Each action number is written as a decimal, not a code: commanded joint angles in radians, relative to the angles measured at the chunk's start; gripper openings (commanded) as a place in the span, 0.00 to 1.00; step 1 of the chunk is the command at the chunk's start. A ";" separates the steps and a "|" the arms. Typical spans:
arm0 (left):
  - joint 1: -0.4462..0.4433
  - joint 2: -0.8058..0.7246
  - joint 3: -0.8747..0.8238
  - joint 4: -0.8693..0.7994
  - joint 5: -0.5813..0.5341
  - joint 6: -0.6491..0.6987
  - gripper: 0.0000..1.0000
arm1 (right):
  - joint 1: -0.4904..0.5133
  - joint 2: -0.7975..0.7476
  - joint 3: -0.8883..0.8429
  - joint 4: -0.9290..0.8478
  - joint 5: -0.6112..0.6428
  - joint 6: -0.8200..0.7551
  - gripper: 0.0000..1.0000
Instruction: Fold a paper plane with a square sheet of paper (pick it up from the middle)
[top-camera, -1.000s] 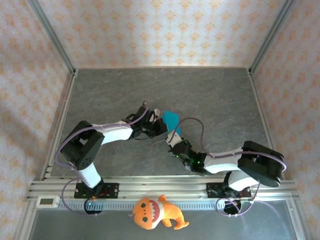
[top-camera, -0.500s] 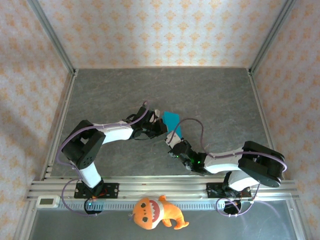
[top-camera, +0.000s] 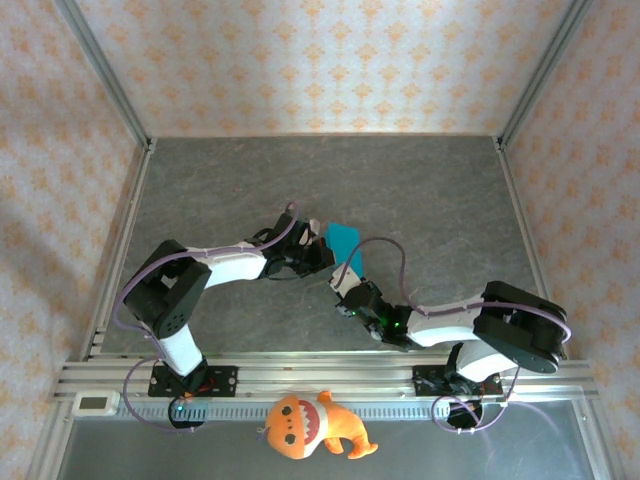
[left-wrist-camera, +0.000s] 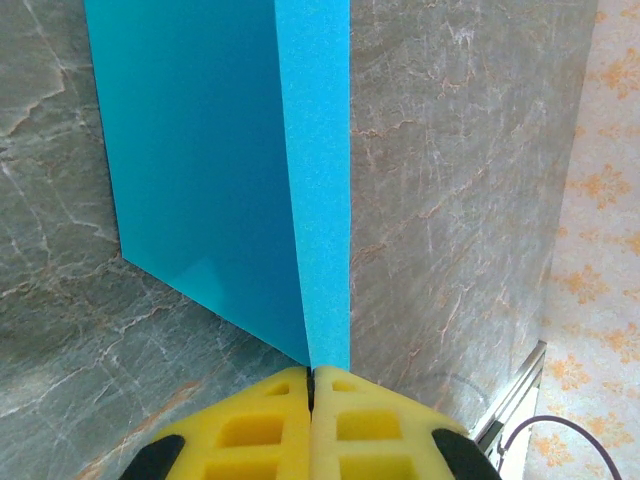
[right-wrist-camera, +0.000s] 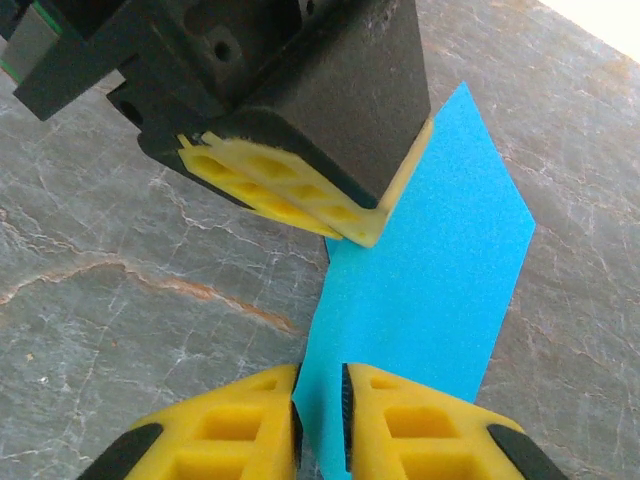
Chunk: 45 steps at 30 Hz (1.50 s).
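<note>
At mid-worktop (top-camera: 430, 190), seen from above, both arms meet at the square sheet of paper (top-camera: 343, 240): left end effector (top-camera: 318, 252) beside it, right end effector (top-camera: 347, 282) just nearer.

Left wrist: yellow fingers (left-wrist-camera: 260, 425) are clamped on a raised flap, likely to hold the crease upright.

Right wrist: yellow fingers (right-wrist-camera: 410, 425) stand narrowly apart with blue paper in the gap, probably lining up a pinch; actual grip unclear.

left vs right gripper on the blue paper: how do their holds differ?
Left gripper: jaws pressed flush, pinching the sheet of paper at its fold. Right gripper: narrow gap between jaws, the sheet's near edge inside, clamp unclear. Both: yellow jaws, same sheet.
</note>
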 joint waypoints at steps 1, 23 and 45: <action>0.006 0.002 0.003 -0.026 0.001 0.013 0.00 | 0.007 0.005 0.019 -0.006 0.044 0.006 0.20; 0.049 -0.145 -0.063 -0.049 -0.177 -0.004 0.51 | -0.043 -0.090 0.018 -0.051 -0.263 0.201 0.00; 0.104 -0.237 -0.119 0.050 -0.115 0.030 0.37 | -0.302 -0.077 0.050 -0.070 -1.023 0.445 0.00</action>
